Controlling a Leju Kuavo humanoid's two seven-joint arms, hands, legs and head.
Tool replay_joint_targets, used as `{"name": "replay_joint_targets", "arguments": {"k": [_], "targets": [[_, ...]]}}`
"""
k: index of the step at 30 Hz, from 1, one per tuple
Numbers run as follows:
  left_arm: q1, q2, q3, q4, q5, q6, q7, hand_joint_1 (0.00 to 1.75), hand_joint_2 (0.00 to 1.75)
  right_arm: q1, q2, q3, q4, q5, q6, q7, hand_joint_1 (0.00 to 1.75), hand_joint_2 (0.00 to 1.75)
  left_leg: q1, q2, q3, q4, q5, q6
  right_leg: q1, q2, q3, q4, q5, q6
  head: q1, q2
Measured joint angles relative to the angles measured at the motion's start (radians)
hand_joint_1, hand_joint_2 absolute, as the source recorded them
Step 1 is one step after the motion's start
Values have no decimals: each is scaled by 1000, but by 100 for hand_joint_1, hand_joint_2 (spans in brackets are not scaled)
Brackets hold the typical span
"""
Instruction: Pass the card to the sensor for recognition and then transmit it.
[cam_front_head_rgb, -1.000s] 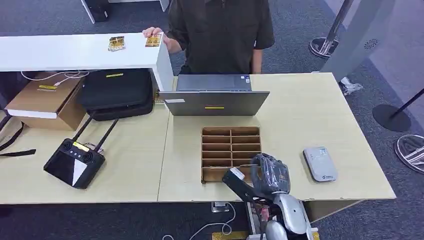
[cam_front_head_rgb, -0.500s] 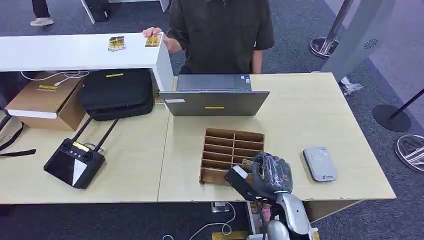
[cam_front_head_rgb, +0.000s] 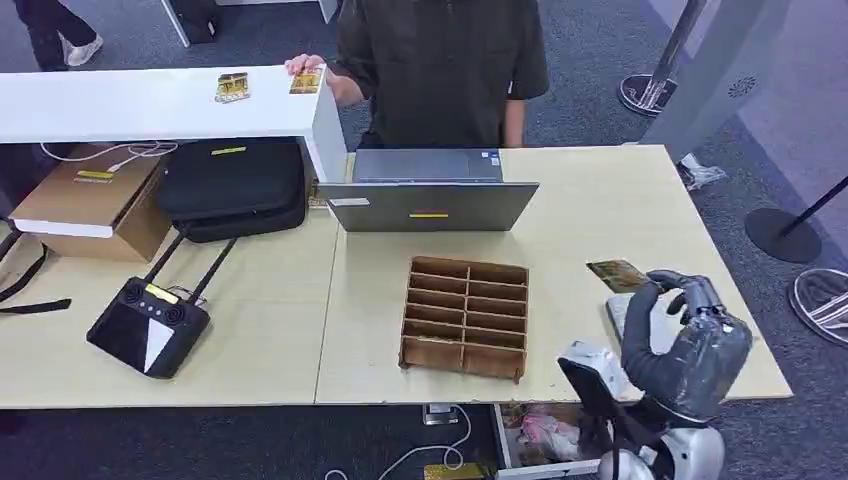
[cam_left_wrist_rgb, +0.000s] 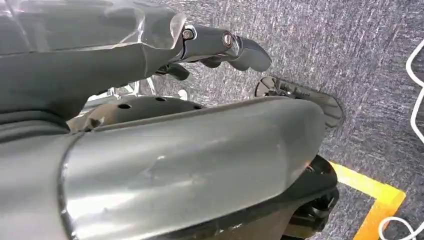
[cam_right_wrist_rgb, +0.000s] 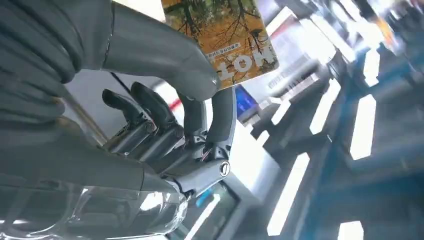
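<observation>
Table (cam_front_head_rgb: 620, 200): laptop (cam_front_head_rgb: 428, 205), organizer (cam_front_head_rgb: 465, 318), controller (cam_front_head_rgb: 148, 325).

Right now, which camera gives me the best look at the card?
The right wrist view: the card shows close up with its printed face readable, pinched by the right robot hand. In the head view the card is small and tilted, above the grey sensor. The left wrist view looks at carpet.

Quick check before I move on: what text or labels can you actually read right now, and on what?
"LOW", large pale letters, partly covered, on the card pinched by the right hand.
A line of small print above it on the card: too small to read.
Yellow labels on the laptop, black bag and cardboard box: too small to read.
Mark on the grey sensor: hidden by the hand.
</observation>
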Motion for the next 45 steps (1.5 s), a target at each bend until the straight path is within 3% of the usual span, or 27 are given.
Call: {"name": "replay_joint_targets", "arguments": {"k": [3,11,14,16,21,25,31,37,45], "targets": [[-1,0,1,0,4,9,5,0,0,11,47,-86,-70,-62,0,-86,175,175,0,0,0,0,0,0,0,0,0,0,0,0,0,0],[-2,0,2,0,8,16,10,0,0,26,80,-189,-122,-187,1,-154,175,175,0,0,0,0,0,0,0,0,1,0,0,0,0,0],[-4,-1,2,0,4,16,9,0,0,24,80,-191,-109,-237,1,-147,175,175,0,0,0,0,0,0,0,0,1,0,0,0,0,0],[-4,-1,2,0,-5,11,2,0,0,-10,71,-181,-68,-242,2,-99,175,175,0,1,-1,0,0,0,0,1,1,0,0,0,0,0],[-6,0,-8,0,-65,-16,-15,0,0,-259,50,-109,184,-238,20,11,175,175,1,7,0,-1,3,-1,1,7,0,1,5,-1,0,0],[-8,2,-52,0,-144,-56,-9,0,0,-586,44,-88,523,-193,11,102,175,175,0,7,0,0,9,-1,0,8,-3,1,9,-1,0,0],[-7,4,-112,0,-195,-91,1,0,0,-923,35,-88,919,-60,5,165,175,175,1,4,-2,0,11,-2,1,4,-4,2,10,-2,0,0],[-6,8,-135,0,-197,-103,11,0,0,-1043,37,-87,1132,-8,3,167,175,175,1,2,-4,0,10,-2,1,3,-5,2,10,-2,0,0],[-6,10,-152,0,-207,-103,19,0,0,-1077,37,-90,1216,39,0,163,175,175,1,2,-4,0,10,-1,1,3,-5,2,10,-2,0,0]]}}
